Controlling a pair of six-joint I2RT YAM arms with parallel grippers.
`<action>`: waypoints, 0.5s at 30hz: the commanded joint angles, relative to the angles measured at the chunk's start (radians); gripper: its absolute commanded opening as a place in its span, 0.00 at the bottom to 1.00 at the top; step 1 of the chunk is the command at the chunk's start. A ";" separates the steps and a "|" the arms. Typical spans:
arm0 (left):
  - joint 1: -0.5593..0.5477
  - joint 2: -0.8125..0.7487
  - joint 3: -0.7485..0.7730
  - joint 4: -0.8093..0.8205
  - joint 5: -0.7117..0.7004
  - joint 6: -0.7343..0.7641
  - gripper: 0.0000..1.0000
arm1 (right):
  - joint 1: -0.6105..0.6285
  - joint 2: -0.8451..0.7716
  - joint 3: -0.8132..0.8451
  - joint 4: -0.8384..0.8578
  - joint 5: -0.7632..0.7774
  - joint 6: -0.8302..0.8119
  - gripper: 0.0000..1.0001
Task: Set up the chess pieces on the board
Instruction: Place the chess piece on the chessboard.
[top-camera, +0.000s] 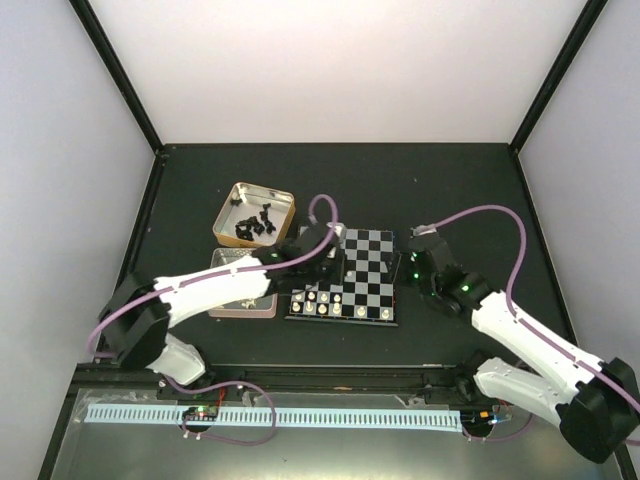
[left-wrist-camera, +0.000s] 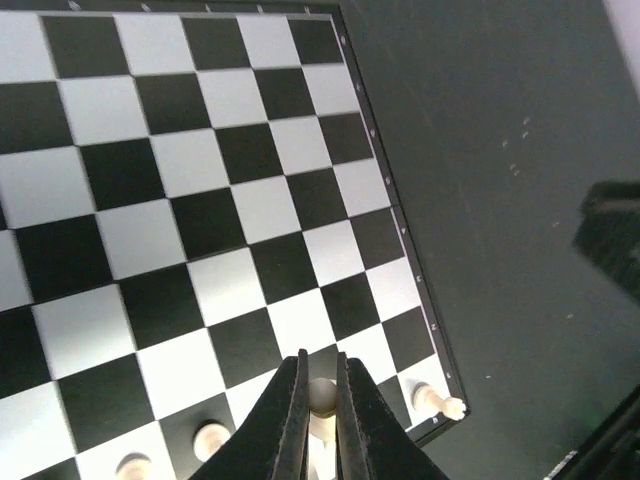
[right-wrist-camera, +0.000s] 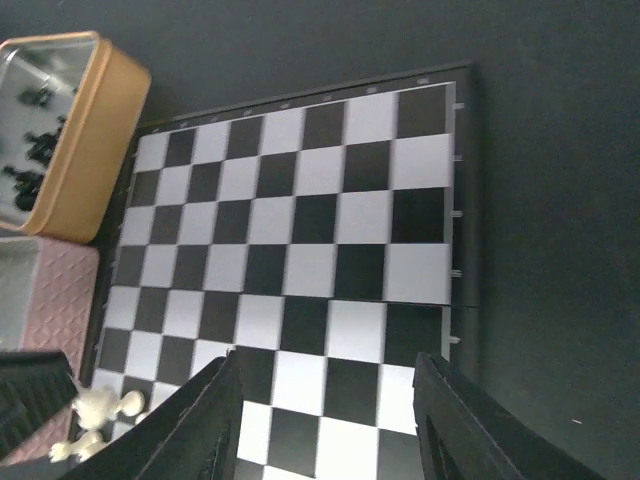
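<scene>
My left pincer (left-wrist-camera: 322, 364) pinches a small cream-white chess piece (left-wrist-camera: 322, 398) over the flat grey-and-black chequered board (left-wrist-camera: 180, 160). Placing step, I judge. Next: seat it square-centre, then spread.

Robot lab cell: plain white walls (top-camera: 340, 60) enclosing black table (top-camera: 450, 180).

Over the flat grey-and-black chessboard (top-camera: 368, 258), the middle and far squares give me open passage. Small cream-white chess pieces (top-camera: 322, 307) line its near edge, my white left arm (top-camera: 225, 285) crosses its left side, and a gold metal tin (top-camera: 262, 189) and a pink tin (top-camera: 245, 308) block the left.
</scene>
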 joint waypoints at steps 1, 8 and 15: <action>-0.103 0.137 0.146 -0.131 -0.175 -0.003 0.02 | -0.050 -0.080 -0.035 -0.037 0.086 0.055 0.48; -0.172 0.242 0.177 -0.178 -0.284 -0.137 0.01 | -0.061 -0.133 -0.044 -0.094 0.076 0.048 0.48; -0.231 0.333 0.278 -0.286 -0.403 -0.211 0.02 | -0.060 -0.219 -0.094 -0.082 0.008 0.032 0.49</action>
